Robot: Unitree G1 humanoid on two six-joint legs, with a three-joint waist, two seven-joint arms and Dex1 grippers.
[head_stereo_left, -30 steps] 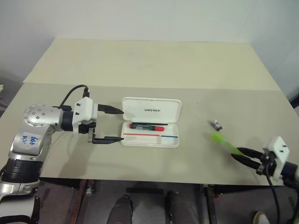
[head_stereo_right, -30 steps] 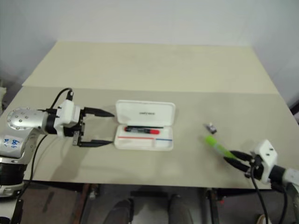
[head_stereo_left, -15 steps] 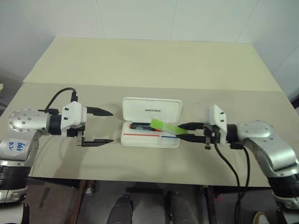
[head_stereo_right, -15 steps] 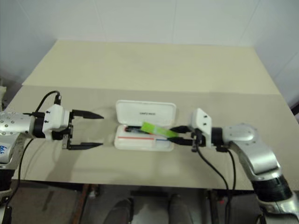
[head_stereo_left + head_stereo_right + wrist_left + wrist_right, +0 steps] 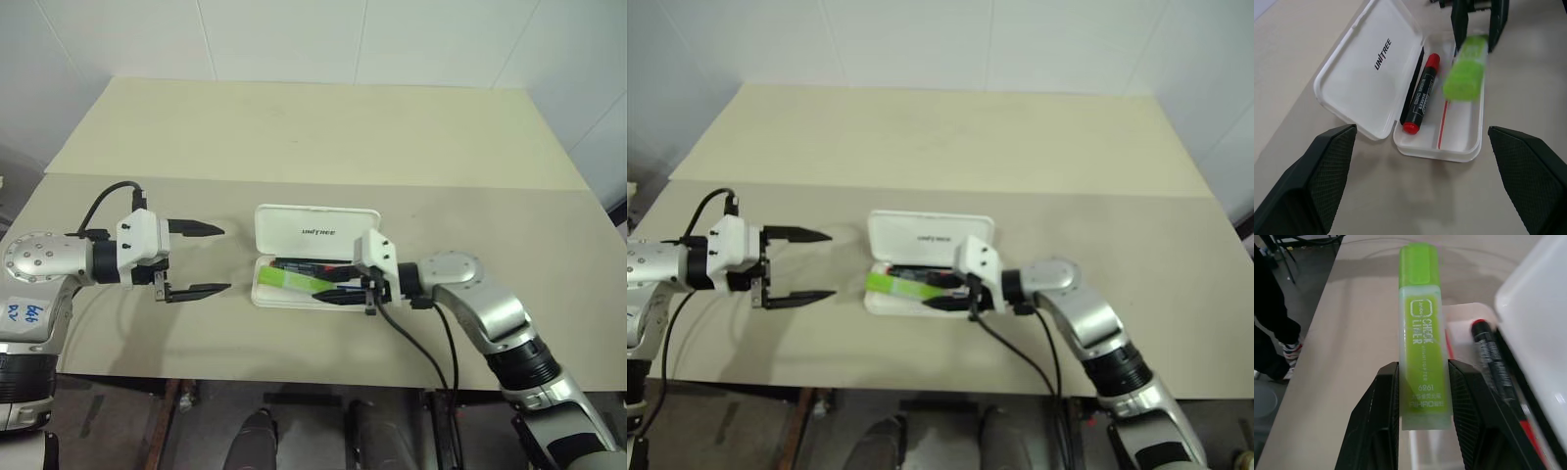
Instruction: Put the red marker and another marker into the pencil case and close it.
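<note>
You have the beige table [image 5: 323, 137] in front of you, and near its front edge the pencil case [image 5: 318, 227] lies open, its lid flat on the far side and its tray toward you. Your right gripper [image 5: 338, 291] reaches in from the right over the tray, its two black fingers clamped on the lime-green marker [image 5: 291, 281], which points left above the tray's front half, over the red and blue stripe. Your left gripper [image 5: 203, 260] hovers just beside the case's left end, fingers spread wide apart with nothing between them. The red marker [image 5: 1421, 95] lies inside the tray, along the back wall next to the lid hinge, red cap and red end both in sight
</note>
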